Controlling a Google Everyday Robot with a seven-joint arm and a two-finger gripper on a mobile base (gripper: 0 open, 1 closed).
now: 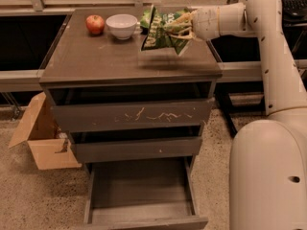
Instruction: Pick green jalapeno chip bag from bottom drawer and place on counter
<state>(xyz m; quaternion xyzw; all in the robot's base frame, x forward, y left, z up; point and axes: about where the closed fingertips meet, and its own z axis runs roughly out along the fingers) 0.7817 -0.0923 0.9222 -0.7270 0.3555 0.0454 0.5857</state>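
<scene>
Green jalapeno chip bag [156, 32] is being pinched at its right-hand side by the gripper [180, 27], whose pale fingers are being pressed together onto the crinkled foil, in the upper centre-right of the frame. The bag is hanging tilted from the jaws, with most of it spreading out to their left and slightly below them. It is being held just above the counter [105, 56]. A soft shadow is being cast on the surface directly beneath, so it is judged not yet to be resting there.

Further out, the arm is being extended in from the upper right edge of the frame. A second green bag [145, 17] is being partly hidden behind the held one, with a white bowl [121, 25] and a red apple [95, 24] to the left of it along the back of the counter.

Below, the scratched drawer [134, 115] is closed, while the bottom drawer [139, 190] is being left pulled out at the lower centre, its tray bare. A cardboard box [41, 138] is sitting on the floor at the left.

The picking half of the task is judged to be done, since the green jalapeno chip bag is out of the drawer and over the target surface. Lowering, letting go and withdrawing are being left to do.
</scene>
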